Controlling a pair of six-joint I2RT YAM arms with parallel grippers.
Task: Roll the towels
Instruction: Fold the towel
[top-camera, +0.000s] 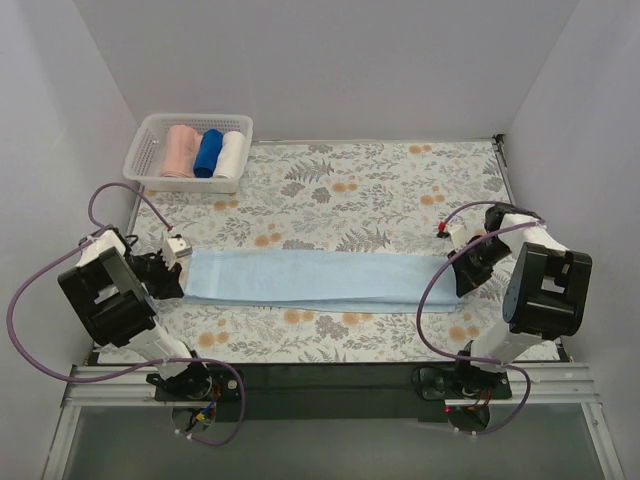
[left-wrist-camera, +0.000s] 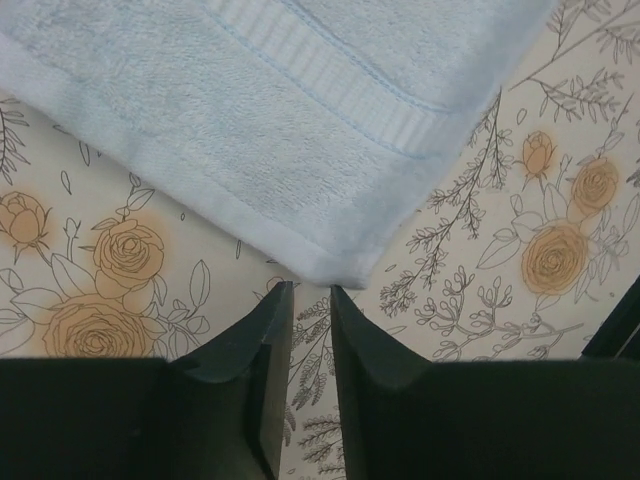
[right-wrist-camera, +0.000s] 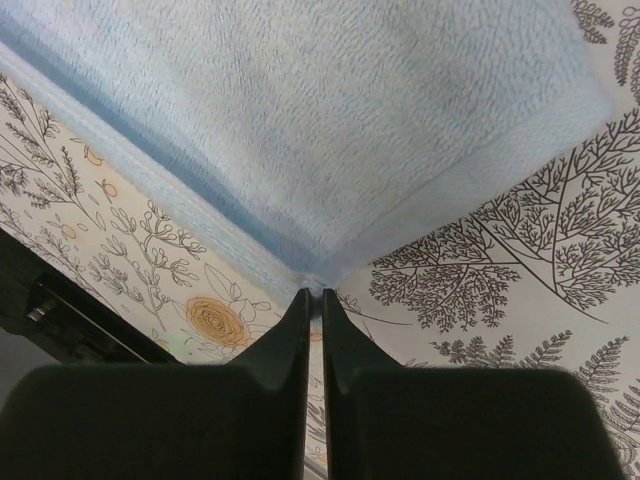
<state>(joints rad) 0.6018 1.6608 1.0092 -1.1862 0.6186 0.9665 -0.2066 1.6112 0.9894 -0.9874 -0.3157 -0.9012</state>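
Worktop (top-camera: 400, 190): covered by a floral cloth with grey ferns and orange blooms. It fills the space between pale walls.

Light blue towel (top-camera: 310, 278): lies flat on the worktop as one long, narrow band. It runs left to right across the near half, and each end reaches one arm. Its left end shows a woven stripe and a hem.

Left arm (top-camera: 105, 290): black and white, at the near left, bent towards the towel's left end.

Right arm (top-camera: 545, 290): same build, at the near right, bent towards the towel's right end.

Basket (top-camera: 150, 125): white with slotted walls, in the far left corner, well apart from the blue towel. It holds three rolls side by side.

Pink towel (top-camera: 181, 150): rolled up, leftmost in the basket.

Dark blue roll (top-camera: 208, 152): in the middle, touching both neighbours.

White roll (top-camera: 231, 153): rightmost in the basket.

Left fingers (left-wrist-camera: 285, 305): low over the cloth, with a narrow slit between them and nothing in it. The towel's near left corner lies just past their tips, not between them.

Right fingers (right-wrist-camera: 300, 305): pressed together, with only a hairline between them. Their tips meet the towel's near right corner; whether a bit of hem is caught there cannot be told.

Cables (top-camera: 30, 340): purple, looping from each arm down to its base at the near edge.
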